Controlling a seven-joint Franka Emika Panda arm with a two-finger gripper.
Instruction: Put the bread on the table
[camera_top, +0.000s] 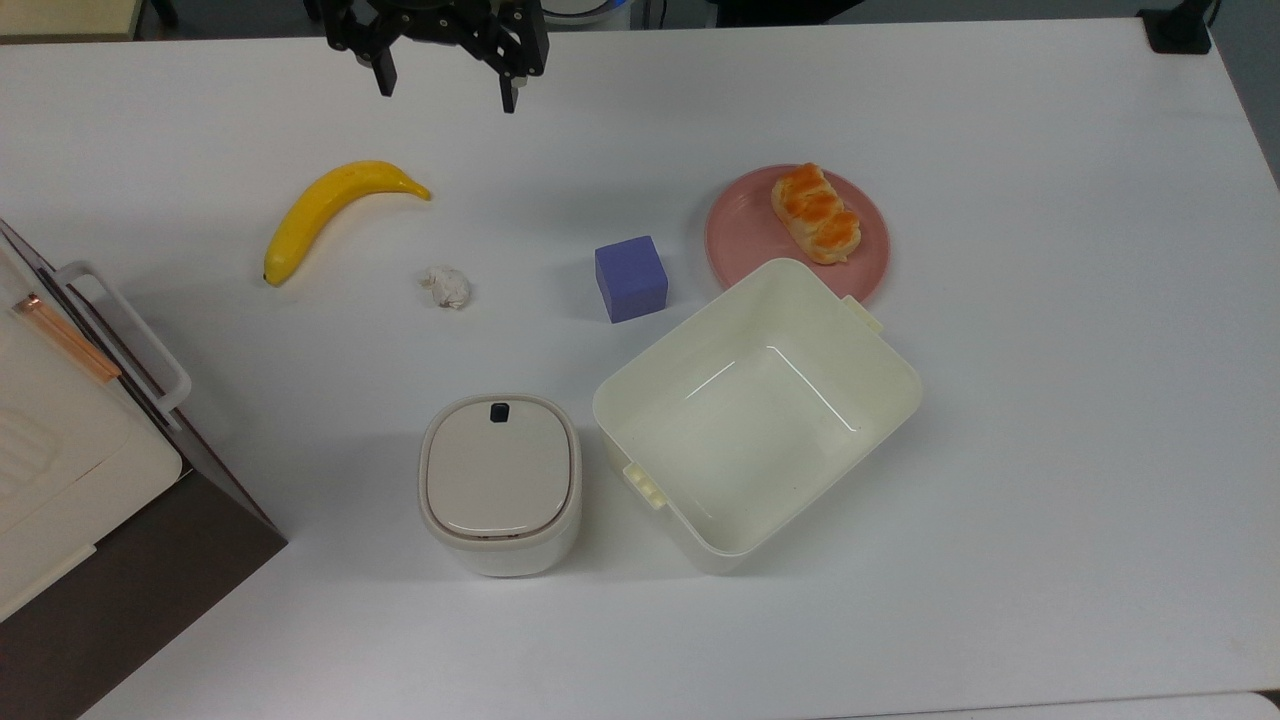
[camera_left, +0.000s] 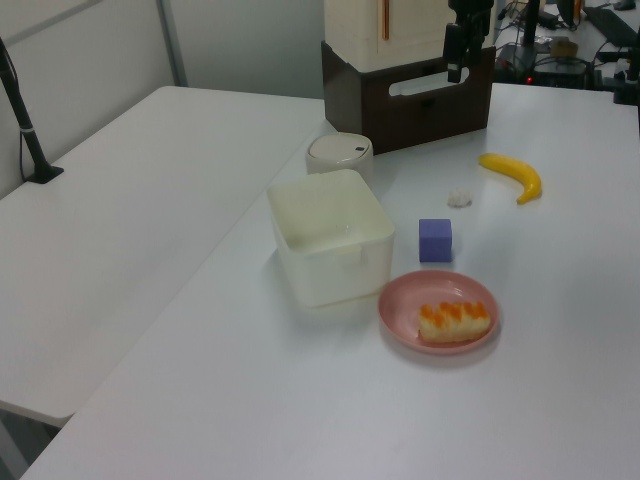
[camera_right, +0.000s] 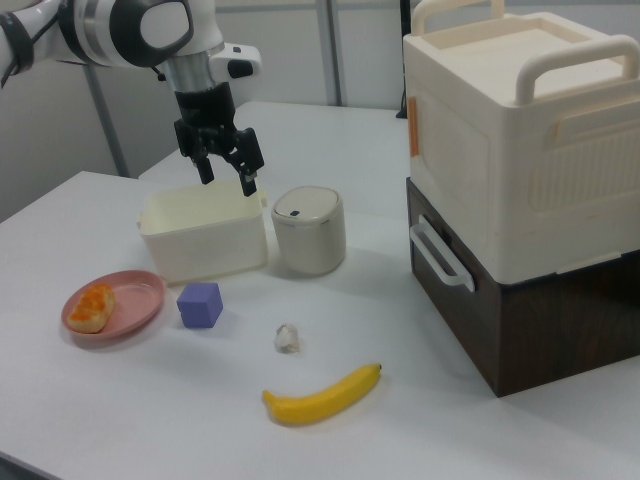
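The bread (camera_top: 815, 213), a glossy orange-brown braided roll, lies on the round pink plate (camera_top: 740, 240) right of centre in the top view, just behind the cream tub. It also lies on the plate in the left view (camera_left: 455, 320) and the right view (camera_right: 92, 305). My gripper (camera_top: 447, 92) hangs open and empty over the white table (camera_top: 1050, 420) near the top view's upper edge, far to the left of the bread. In the right view the gripper (camera_right: 229, 180) hovers high above the table, its fingers (camera_right: 250, 183) spread wide.
A yellow banana (camera_top: 325, 212), a white paper wad (camera_top: 447, 287) and a purple cube (camera_top: 630, 278) lie left of the plate in the top view. An open cream tub (camera_top: 757, 415) and a lidded round container (camera_top: 499, 483) stand in front. A cream box on a brown base (camera_right: 520, 190) fills the top view's left edge.
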